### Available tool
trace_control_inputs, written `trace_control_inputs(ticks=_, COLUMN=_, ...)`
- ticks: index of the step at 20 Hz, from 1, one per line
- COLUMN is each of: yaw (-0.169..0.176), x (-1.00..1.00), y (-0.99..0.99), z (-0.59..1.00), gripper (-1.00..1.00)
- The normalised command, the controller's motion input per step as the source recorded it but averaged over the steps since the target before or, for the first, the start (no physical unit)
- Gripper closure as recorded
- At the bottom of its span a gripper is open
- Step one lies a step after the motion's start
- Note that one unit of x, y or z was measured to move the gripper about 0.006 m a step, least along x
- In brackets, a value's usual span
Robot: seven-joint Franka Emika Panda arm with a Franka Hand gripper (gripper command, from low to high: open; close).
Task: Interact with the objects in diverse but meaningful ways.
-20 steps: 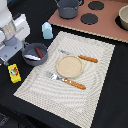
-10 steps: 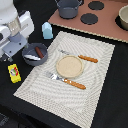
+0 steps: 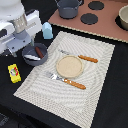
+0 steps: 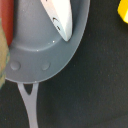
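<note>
Grey long-handled frying pan [image 4: 45, 47]: it fills the wrist view, so the camera hangs close to it. Its thin handle [image 4: 31, 107] points away from the bowl over the black table. In the exterior view the pan sits just off the placemat's corner, beside the arm.

White-and-blue toy fish [image 4: 60, 17]: it lies inside the pan against the near wall, as food put there for cooking play.

Brown toy sausage [image 4: 6, 22]: only a red-brown strip shows at the edge of the wrist view, also in the pan, beside the fish.

Gripper [image 3: 22, 42]: the white arm stands beside the pan. It is wide open and holds nothing.

Yellow packet with red mark [image 3: 14, 73]: it lies flat on the black table [image 3: 112, 95], near the pan, on the exterior view's left.

Pale blue carton [image 3: 47, 30]: it stands upright behind the pan.

Striped placemat [image 3: 95, 75]: it carries a round wooden plate [image 3: 69, 66], with an orange-handled fork [image 3: 66, 80] and an orange-handled knife [image 3: 80, 56] on either side, like a table setting.

Toy stove [image 3: 100, 22]: farthest away, with a dark grey pot [image 3: 67, 7] on it.
</note>
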Motion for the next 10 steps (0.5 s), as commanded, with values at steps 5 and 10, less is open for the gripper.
trace_control_inputs(ticks=5, yaw=-0.104, x=-0.33, y=0.09, z=-0.29, gripper=-1.00)
trace_control_inputs(ticks=10, yaw=-0.137, x=-0.42, y=0.10, z=-0.35, gripper=-1.00)
